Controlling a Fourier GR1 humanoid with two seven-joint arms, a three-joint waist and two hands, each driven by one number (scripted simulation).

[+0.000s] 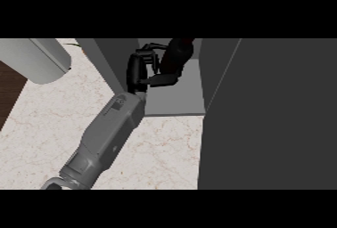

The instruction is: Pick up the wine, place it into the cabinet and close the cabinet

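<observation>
The dark wine bottle [176, 52] is held tilted in my left hand inside the open grey cabinet [178, 100], near its back, with only its dark red-black body showing. My left hand [139, 67] has reached into the cabinet from the lower left. Its fingers curl round the bottle's far side and its thumb [161, 80] lies against the near side. The hand hides the bottle's lower part. The cabinet's door [270, 116] stands open as a large dark panel filling the right of the view. My right hand does not show.
A pale cylinder [36, 60] lies at the upper left over the marbled counter [158, 151]. A dark brown strip [10, 93] runs past the counter's left edge. The cabinet's left wall [108, 62] stands close beside my forearm [108, 133].
</observation>
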